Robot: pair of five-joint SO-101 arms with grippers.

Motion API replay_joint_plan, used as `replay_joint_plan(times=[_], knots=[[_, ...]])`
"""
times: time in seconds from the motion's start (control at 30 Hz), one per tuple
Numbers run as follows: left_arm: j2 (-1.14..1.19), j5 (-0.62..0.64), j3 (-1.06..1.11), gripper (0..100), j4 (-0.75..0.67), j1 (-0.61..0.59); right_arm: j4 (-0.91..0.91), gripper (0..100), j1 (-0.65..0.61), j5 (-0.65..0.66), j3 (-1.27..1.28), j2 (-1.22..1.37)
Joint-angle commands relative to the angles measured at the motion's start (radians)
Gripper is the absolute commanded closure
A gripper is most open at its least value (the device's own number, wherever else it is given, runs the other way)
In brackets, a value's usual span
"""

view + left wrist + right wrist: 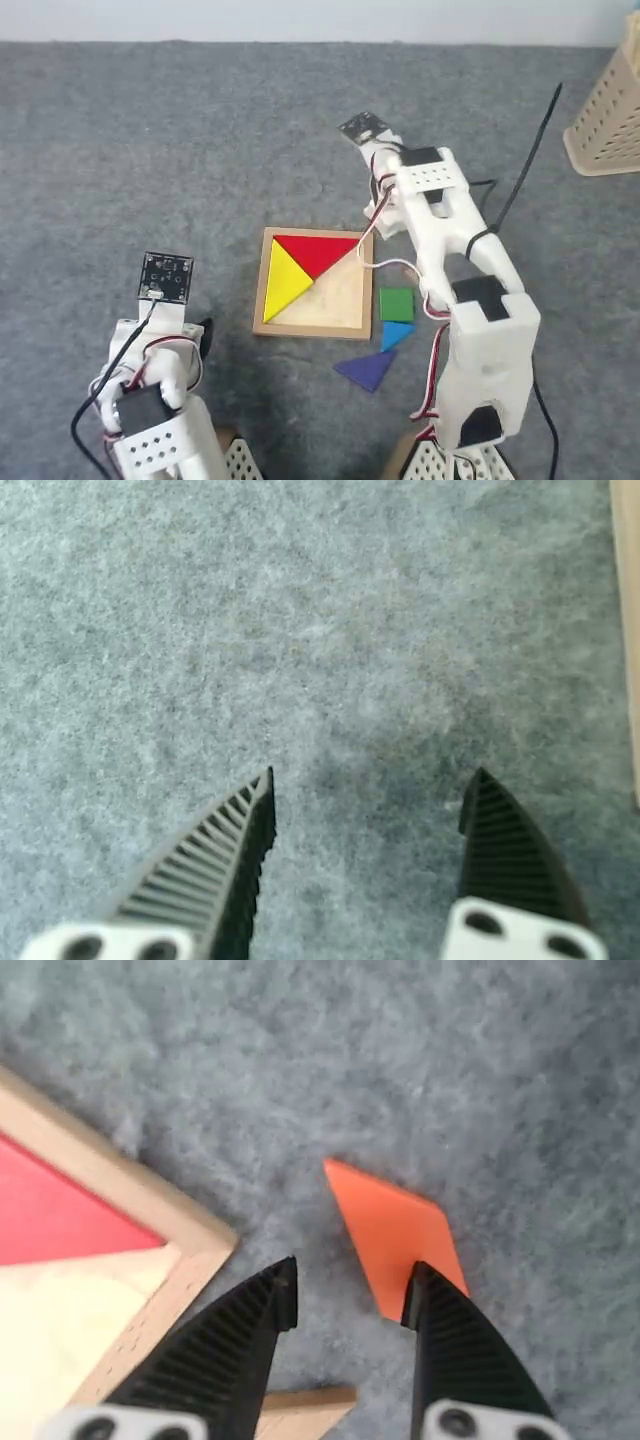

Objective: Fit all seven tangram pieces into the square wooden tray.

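Grey felt covered the bench, and on it, between the two arms, lay the square wooden tray with a red triangle and a yellow triangle already seated against its far and outer walls, leaving pale bare wood for the rest. The right hand hung low with its fingers parted and nothing between them. An orange parallelogram lay flat just ahead of its fingertips, outside the tray's corner and a little apart from it. One finger stood over the piece's near edge and the other over the bare felt between the piece and the tray. That looked like a line-up for pinching or nudging the thin piece, though I could not tell whether a finger touched it. Behind that hand, close to its own arm's base, a green square, a blue triangle and a purple triangle waited loose just beside the tray. The left hand was also spread wide and empty over plain felt, with the tray's rim off to its side, probably parked clear so the other arm had room.
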Motion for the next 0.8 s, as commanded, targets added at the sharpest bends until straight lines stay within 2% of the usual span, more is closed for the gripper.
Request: replay_joint_plan(times=[0.0,0.17,0.3,0.47,0.57,0.77], knots=[[-0.015,-0.011,-0.008,72,0.005,-0.005,0.002,80.4,0.045,0.014,-0.077,0.016],[-0.015,-0.011,-0.008,72,0.005,-0.005,0.002,80.0,0.061,0.017,-0.080,-0.007],[-0.015,-0.011,-0.008,72,0.005,-0.005,0.030,74.2,0.054,0.017,-0.080,-0.079],[-0.015,-0.011,-0.008,72,0.005,-0.005,0.027,73.4,0.061,0.029,-0.080,-0.134],[-0.015,-0.011,-0.008,72,0.005,-0.005,0.027,73.4,0.056,0.086,-0.080,-0.091],[-0.015,-0.011,-0.008,72,0.005,-0.005,-0.004,73.4,0.053,0.095,-0.080,0.028]])
